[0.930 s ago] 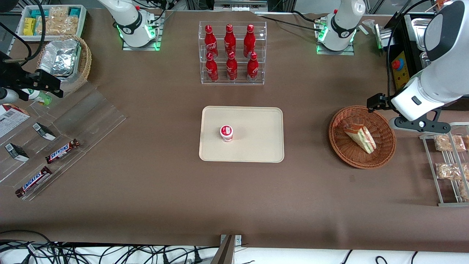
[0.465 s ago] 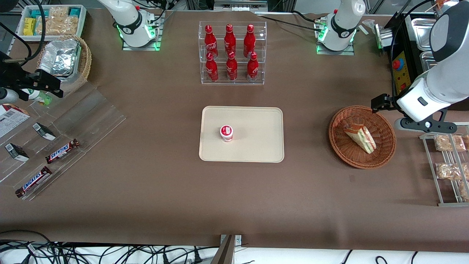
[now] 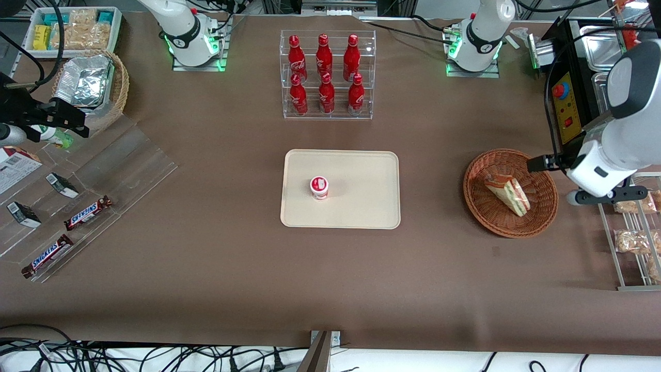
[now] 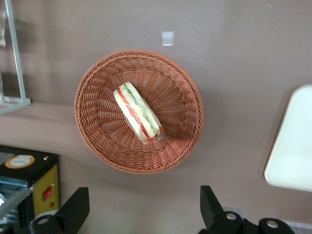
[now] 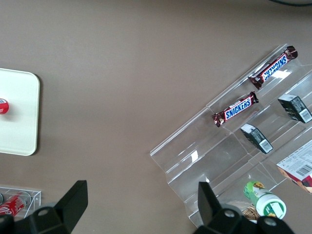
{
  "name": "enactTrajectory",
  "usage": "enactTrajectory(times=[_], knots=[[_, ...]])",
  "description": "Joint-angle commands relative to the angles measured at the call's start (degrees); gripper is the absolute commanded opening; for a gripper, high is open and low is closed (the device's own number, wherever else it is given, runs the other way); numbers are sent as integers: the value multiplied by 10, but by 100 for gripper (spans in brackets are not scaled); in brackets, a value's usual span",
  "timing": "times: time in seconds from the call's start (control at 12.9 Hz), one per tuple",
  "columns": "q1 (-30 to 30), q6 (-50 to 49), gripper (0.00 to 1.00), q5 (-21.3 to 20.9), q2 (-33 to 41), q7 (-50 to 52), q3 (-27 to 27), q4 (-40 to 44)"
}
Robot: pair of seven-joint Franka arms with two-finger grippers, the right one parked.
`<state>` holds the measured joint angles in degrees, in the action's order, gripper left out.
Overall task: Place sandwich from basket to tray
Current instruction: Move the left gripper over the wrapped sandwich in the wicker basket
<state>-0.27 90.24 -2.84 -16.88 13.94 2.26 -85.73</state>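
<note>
The sandwich (image 3: 507, 192) lies in the reddish-brown wicker basket (image 3: 483, 209), a wedge with green and red filling showing along its cut edge. The wrist view looks down on the sandwich (image 4: 139, 119) inside the basket (image 4: 97, 141). My left gripper (image 3: 607, 195) hangs above the table beside the basket's rim, toward the working arm's end. It is open (image 4: 143, 196), its fingers spread wide over bare table with nothing between them. The cream tray (image 3: 361, 206) lies at the table's middle, and one corner of the tray (image 4: 292, 146) shows in the wrist view.
A small cup with a red and white lid (image 3: 319, 187) stands on the tray. A clear rack of red bottles (image 3: 327, 75) is farther from the camera. A metal rack of bagged snacks (image 3: 632, 227) and a black control box (image 3: 565, 101) flank my gripper.
My gripper has moved nearer the front camera and a little toward the working arm's end, along the basket's rim. Sandwich, basket and tray have not moved.
</note>
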Motion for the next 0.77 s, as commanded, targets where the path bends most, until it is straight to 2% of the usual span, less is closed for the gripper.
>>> enactTrajectory(times=[0.0,0.39,0.54,0.7], knots=[[8,38,100,11,-21,115,1,-18],[8,180,100,0,-18,239,0,-144],[9,239,100,-32,-9,277,0,-207],[11,280,100,-39,-6,302,0,-245]])
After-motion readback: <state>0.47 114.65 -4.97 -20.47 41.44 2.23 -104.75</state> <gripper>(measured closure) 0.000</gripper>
